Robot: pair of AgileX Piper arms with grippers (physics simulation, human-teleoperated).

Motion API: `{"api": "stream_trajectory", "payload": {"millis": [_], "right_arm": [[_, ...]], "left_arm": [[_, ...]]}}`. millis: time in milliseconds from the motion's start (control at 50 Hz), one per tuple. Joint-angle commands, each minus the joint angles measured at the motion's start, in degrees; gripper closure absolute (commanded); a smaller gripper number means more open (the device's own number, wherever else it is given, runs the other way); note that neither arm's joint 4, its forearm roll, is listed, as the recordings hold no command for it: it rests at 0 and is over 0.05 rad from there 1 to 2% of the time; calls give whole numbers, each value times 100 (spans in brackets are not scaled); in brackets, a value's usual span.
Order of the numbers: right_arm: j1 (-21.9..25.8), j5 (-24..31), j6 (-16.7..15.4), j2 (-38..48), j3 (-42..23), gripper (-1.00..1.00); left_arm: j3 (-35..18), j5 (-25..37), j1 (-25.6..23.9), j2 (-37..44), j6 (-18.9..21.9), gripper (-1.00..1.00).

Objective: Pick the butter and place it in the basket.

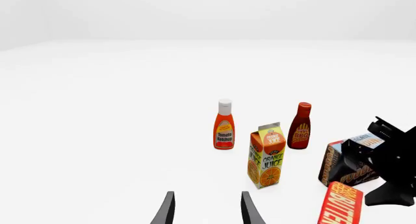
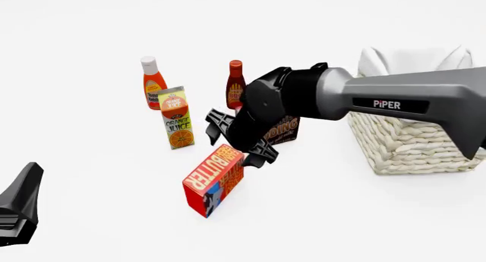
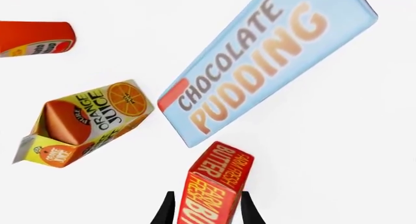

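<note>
The butter is a red carton with pale lettering, tilted at an angle in front of the pudding box. My right gripper is open around its upper end; in the right wrist view the butter fills the gap between the two fingers. The basket, cream wicker with a white liner, stands at the right, partly behind my right arm. My left gripper sits low at the near left, open and holding nothing. The left wrist view also catches the butter at its edge.
A chocolate pudding box stands just behind the right gripper. An orange juice carton is left of it. Further back stand a ketchup bottle and a dark red sauce bottle.
</note>
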Motion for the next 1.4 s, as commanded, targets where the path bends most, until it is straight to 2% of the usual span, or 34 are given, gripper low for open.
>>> {"api": "stream_trajectory", "payload": {"millis": [20, 1400], "right_arm": [[-32, 35, -22, 78, -41, -100], [-113, 217, -185, 728, -523, -100]], "left_arm": [[0, 0, 0, 0, 0, -100], [0, 0, 0, 0, 0, -100]]}}
